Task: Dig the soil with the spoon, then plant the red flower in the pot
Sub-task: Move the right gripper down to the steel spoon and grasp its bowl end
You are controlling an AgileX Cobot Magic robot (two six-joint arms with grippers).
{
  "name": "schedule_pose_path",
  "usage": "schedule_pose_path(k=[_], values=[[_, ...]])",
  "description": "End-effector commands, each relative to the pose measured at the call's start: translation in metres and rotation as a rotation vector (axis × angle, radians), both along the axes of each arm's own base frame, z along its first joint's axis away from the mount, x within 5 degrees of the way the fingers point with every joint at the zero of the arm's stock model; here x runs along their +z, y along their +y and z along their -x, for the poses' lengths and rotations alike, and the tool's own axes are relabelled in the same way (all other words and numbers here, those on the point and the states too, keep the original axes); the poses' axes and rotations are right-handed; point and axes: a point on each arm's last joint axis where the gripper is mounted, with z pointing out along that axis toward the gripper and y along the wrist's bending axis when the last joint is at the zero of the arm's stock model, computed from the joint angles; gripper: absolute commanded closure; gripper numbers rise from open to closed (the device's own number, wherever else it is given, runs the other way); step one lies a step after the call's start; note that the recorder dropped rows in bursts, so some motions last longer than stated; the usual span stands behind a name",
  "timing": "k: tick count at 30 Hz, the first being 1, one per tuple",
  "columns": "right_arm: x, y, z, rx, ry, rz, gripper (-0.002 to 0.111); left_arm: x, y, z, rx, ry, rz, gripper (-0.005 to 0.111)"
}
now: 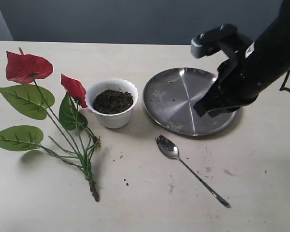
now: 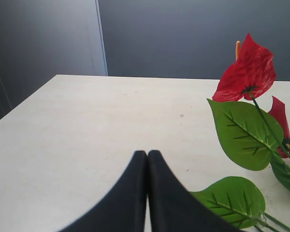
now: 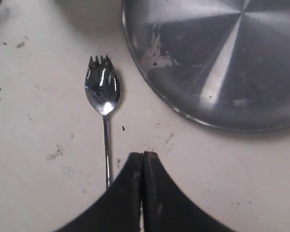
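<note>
Steel spoon (image 1: pixel 193 173) lies on the bench (image 1: pixel 135 208) just beside the plate (image 1: pixel 174 96). The right jaws hover near it, shut and empty. They should open, descend and pinch the thin handle midway.

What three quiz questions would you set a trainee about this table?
1. True or false: the spoon lies on the plate.
2. Where is the soil? A in the pot; B on the plate; C on the spoon.
3. Is the right gripper open or shut, and does it hold anything?

Key:
1. False: the spoon lies on the table, beside the plate.
2. A.
3. Shut, holding nothing.
</note>
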Motion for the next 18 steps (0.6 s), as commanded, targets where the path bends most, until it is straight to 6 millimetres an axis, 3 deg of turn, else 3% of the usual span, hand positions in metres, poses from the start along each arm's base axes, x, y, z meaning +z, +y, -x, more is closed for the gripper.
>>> schedule_pose_path(k=[1,4,5,12,18], values=[[-0.024,0.009,-0.007,0.038,0.067,0.037,0.102,-0.001,0.000,0.000,0.002,0.002,0.002,0.106],[-0.034,0.018,-0.006,0.079,0.135,-0.024,0.077,-0.001,0.000,0.000,0.002,0.002,0.002,0.106],[-0.040,0.020,-0.007,0.077,0.155,-0.029,0.074,-0.001,0.000,0.000,0.002,0.002,0.002,0.106],[-0.071,0.024,-0.013,0.070,0.237,0.016,0.076,-0.001,0.000,0.000,0.002,0.002,0.002,0.106],[-0.091,0.046,0.002,0.191,0.266,0.089,0.076,-0.001,0.000,0.000,0.002,0.002,0.002,0.106]])
